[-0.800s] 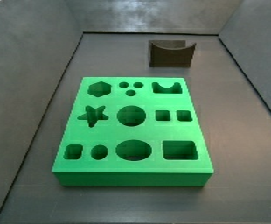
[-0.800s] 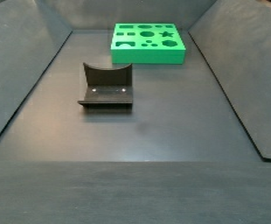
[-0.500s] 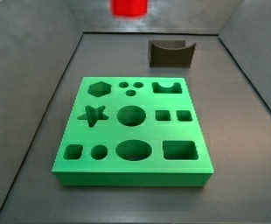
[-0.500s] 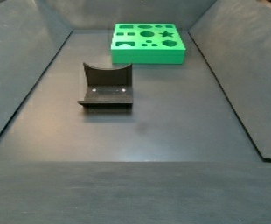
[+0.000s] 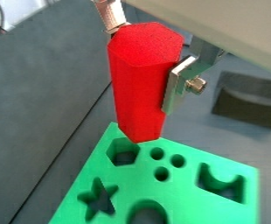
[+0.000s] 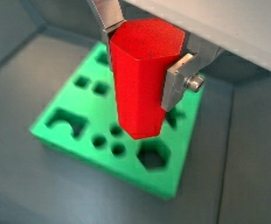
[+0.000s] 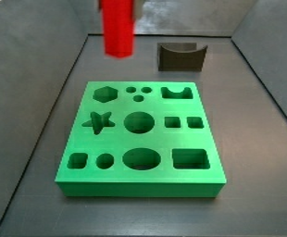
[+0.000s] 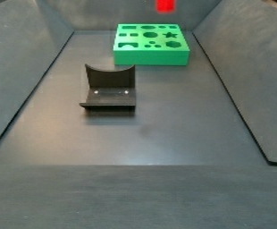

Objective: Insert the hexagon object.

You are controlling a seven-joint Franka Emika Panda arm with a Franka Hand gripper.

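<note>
The hexagon object [image 5: 138, 83] is a bright red faceted prism, held upright between my gripper's [image 5: 145, 51] two silver fingers. It shows in both wrist views [image 6: 144, 83]. In both side views the block shows, at the top edge [image 7: 117, 26] [image 8: 165, 4]; the gripper's fingertips show beside it in one, and the gripper itself is out of frame in the other. The block hangs in the air above the far-left part of the green board [image 7: 140, 191], clear of it. The board's hexagon hole [image 7: 104, 93] is open, and in a wrist view it lies just below the block's lower end [image 5: 124, 155].
The green board [image 8: 153, 57] has several other shaped holes: star, circles, squares, a notch. The dark fixture [image 7: 180, 56] stands on the grey floor behind the board, and shows in the other views too [image 8: 109, 87] [image 5: 249, 96]. Sloped grey walls ring the floor.
The red block has come down into a side view: absent at first, then a small piece at the top edge, now much lower above the board's far-left corner.
</note>
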